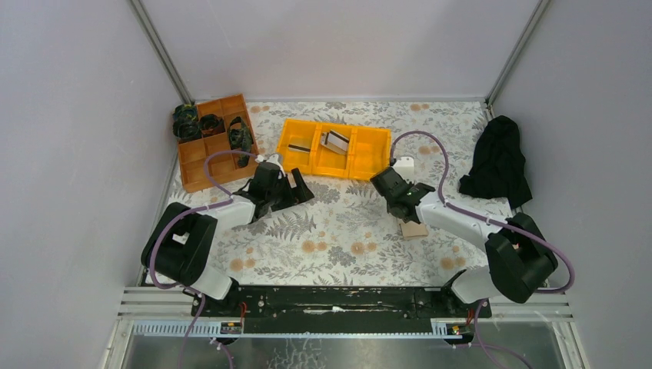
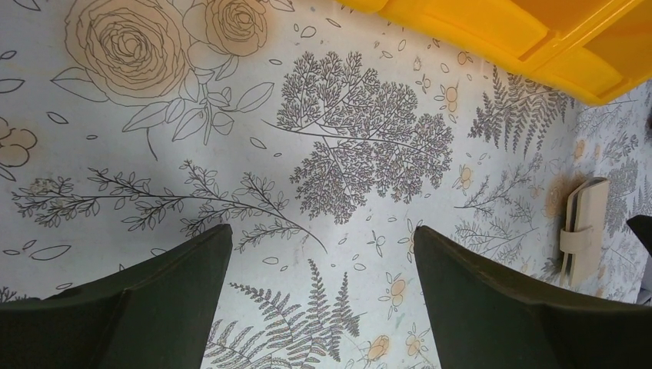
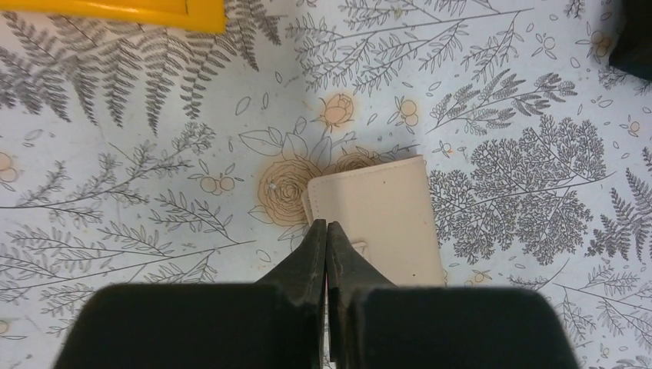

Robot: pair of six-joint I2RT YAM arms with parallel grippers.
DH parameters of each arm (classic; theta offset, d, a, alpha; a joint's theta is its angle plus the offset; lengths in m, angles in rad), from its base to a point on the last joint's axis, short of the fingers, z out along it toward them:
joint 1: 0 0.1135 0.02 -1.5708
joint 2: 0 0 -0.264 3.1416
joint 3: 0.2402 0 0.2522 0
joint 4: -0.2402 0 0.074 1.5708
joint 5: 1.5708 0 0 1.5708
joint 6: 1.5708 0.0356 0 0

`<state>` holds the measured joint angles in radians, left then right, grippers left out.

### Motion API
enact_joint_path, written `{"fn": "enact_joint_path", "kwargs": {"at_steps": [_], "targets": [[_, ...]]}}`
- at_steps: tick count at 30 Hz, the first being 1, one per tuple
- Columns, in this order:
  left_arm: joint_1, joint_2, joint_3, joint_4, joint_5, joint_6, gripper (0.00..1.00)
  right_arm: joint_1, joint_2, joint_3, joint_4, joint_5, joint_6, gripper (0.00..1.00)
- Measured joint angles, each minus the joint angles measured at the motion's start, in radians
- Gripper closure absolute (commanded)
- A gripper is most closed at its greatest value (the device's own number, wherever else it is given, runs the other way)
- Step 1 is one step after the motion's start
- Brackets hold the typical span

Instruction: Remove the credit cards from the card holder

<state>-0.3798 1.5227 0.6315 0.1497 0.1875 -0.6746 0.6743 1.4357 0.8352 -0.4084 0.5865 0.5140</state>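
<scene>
An orange divided tray (image 1: pixel 201 174) is sitting at the far left corner of the floral tabletop (image 1: pixel 338 240), with dark coiled items (image 1: pixel 187 121) lying in its far compartments. A yellow three-compartment bin (image 1: pixel 370 151) is resting near the far edge, and a black cloth (image 1: pixel 500 161) is lying crumpled by the far right corner.

A robotics lab test cell. Plain pale panel walls (image 1: pixel 69 115) on metal frame posts (image 1: pixel 160 48) enclose a bench (image 1: pixel 338 246) under a floral cover. A left arm (image 1: pixel 231 211) and a right arm (image 1: pixel 461 219) are bolted to a black rail (image 1: pixel 338 298) at its near edge.

No readable text, labels, brand names or numbers anywhere in these shots, just floral print on the tabletop (image 1: pixel 338 231).
</scene>
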Motion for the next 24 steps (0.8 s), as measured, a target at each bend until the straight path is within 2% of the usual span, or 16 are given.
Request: {"fn": "enact_joint_path", "kwargs": {"at_steps": [2,4,5,7,9,11,12,15,18,20,22,24], "targets": [[0.000,0.000,0.000,0.000,0.003,0.000,0.05,0.000,-0.010,0.000,0.007,0.002,-0.002,0.60],[0.000,0.000,0.000,0.000,0.007,0.000,0.05,0.000,0.003,0.004,0.002,0.012,-0.003,0.34],[0.000,0.000,0.000,0.000,0.008,0.000,0.05,0.000,0.021,0.009,-0.004,0.019,-0.002,0.26],[0.000,0.000,0.000,0.000,0.010,0.000,0.05,0.000,0.055,0.014,-0.006,0.024,0.005,0.18],[0.000,0.000,0.000,0.000,0.011,0.000,0.05,0.000,0.085,0.014,-0.011,0.022,0.005,0.16],[0.000,0.000,0.000,0.000,0.012,0.001,0.05,0.000,0.100,0.013,-0.011,0.020,0.006,0.19],[0.000,0.000,0.000,0.000,0.013,0.001,0.04,0.000,0.103,0.012,-0.010,0.018,0.007,0.22],[0.000,0.000,0.000,0.000,0.015,0.001,0.05,0.000,0.105,0.010,-0.009,0.014,0.011,0.41],[0.000,0.000,0.000,0.000,0.016,0.001,0.05,0.000,0.108,0.010,-0.010,0.014,0.020,0.52],[0.000,0.000,0.000,0.000,0.016,0.001,0.05,0.000,0.114,0.007,-0.008,0.014,0.027,0.53],[0.000,0.000,0.000,0.000,0.016,0.001,0.05,0.000,0.119,-0.002,-0.008,0.014,0.036,0.46],[0.000,0.000,0.000,0.000,0.016,0.001,0.05,0.000,0.124,-0.011,-0.010,0.011,0.044,0.43]]}}
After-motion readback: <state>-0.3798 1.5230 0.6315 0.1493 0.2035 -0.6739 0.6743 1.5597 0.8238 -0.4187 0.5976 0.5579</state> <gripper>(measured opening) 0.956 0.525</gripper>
